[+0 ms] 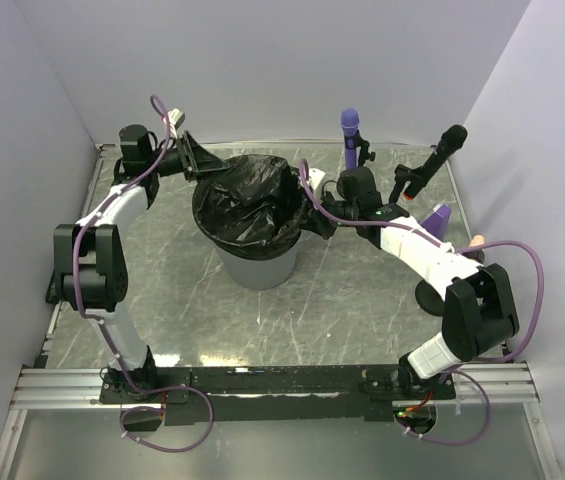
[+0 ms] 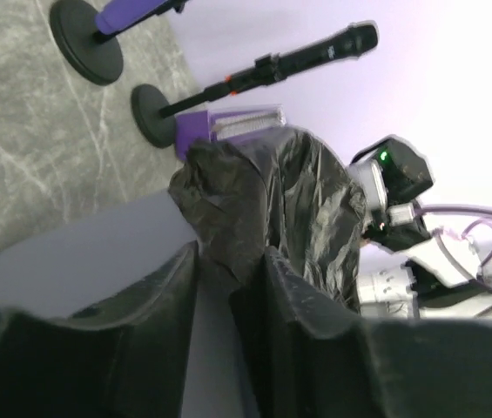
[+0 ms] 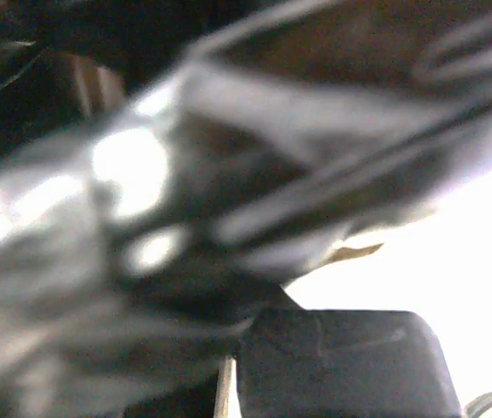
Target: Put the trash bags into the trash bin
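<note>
— So, where does everything stand on the table (image 1: pixel 382 300)?
— The trash bin (image 1: pixel 257 265) is upright near the middle, mouth up, long axis vertical. The black bag (image 1: pixel 252 205) sits in its mouth, opening upward too, with its edge draped over the rim.
— And the grippers?
— The left gripper (image 1: pixel 195 160) is at the far-left rim, jaws apart, with a fold of bag loose between the tips. The right gripper (image 1: pixel 315 213) is at the right rim, closed. Whether it pinches the plastic I cannot tell, because its view is a blur.
— What could go wrong?
— Unheld, the left edge may slide down into the bin. A sideways tug from the right could peel the bag off the rim or tip the bin.
</note>
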You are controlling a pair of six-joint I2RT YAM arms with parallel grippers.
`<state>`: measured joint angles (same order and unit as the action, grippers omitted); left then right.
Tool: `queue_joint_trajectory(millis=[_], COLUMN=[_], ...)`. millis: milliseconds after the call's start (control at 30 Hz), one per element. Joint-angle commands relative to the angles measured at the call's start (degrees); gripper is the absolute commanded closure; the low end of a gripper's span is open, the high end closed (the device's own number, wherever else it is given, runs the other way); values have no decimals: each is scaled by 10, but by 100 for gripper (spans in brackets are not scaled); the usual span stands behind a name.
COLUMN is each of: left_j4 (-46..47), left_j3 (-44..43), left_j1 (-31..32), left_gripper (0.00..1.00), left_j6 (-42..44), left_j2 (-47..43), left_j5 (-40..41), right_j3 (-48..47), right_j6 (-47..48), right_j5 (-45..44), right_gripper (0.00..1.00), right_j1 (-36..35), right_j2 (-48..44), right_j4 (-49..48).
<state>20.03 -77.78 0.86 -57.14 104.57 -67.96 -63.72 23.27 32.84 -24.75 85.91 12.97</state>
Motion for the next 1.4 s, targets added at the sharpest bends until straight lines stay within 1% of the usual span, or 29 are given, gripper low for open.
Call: queue_joint_trajectory(millis=[0,67,200,233,333,467,500,567,600,633,733,767,833,900,967,1033,1067,1100,1200,1267,1333,1367], left_j4=[32,77,215,231,278,385,388,367,354,335,254,244,249,245,251,253,265,307,356,435,494,494], left_j3=[3,17,46,48,58,73,73,70,70,71,71,74,83,90,96,104,111,120,143,154,147,139], left_j1=[1,-4,-7,-7,-7,-7,-7,-7,-7,-22,-29,-32,-37,-42,-46,-48,-50,-52,-52,-49,-45,-42], left_gripper=[66,65,61,60,59,55,55,59,64,67,76,79,87,89,96,99,99,99,99,99,99,98], left_j6=[-38,-73,-173,-183,-211,-271,-274,-264,-257,-250,-203,-197,-203,-206,-213,-221,-233,-257,-300,-361,-400,-403], left_j2=[8,6,0,-2,-7,-15,-17,-17,-17,-18,-23,-24,-24,-22,-19,-15,-10,-3,17,39,63,71], left_j5=[10,12,9,10,9,9,7,7,8,10,26,27,32,36,38,39,38,37,41,43,42,43], right_j3=[-32,-32,-32,-32,-32,-32,-31,-28,-27,-26,-28,-31,-33,-35,-39,-40,-40,-40,-38,-27,-19,-15], right_j6=[-1,-2,-2,-2,-2,-1,2,4,4,4,1,-1,-1,1,2,1,0,-3,-5,0,3,9], right_j5=[14,13,10,9,7,4,4,4,4,4,3,3,4,4,5,6,8,9,16,19,15,10], right_gripper=[100,100,100,100,100,100,100,100,100,100,100,100,100,100,100,100,100,100,100,100,100,100], right_j1=[0,-1,-3,-3,-4,-3,-3,-3,-3,-3,-3,-3,-3,-2,-3,-3,-3,-3,-4,-3,-3,-4], right_j2=[7,5,3,3,-1,-8,-9,-11,-12,-11,-7,-6,-3,0,4,7,8,8,12,12,13,14], right_j4=[-24,-26,-23,-21,-20,-15,-14,-14,-14,-15,-18,-18,-19,-17,-15,-16,-17,-20,-25,-29,-31,-30])
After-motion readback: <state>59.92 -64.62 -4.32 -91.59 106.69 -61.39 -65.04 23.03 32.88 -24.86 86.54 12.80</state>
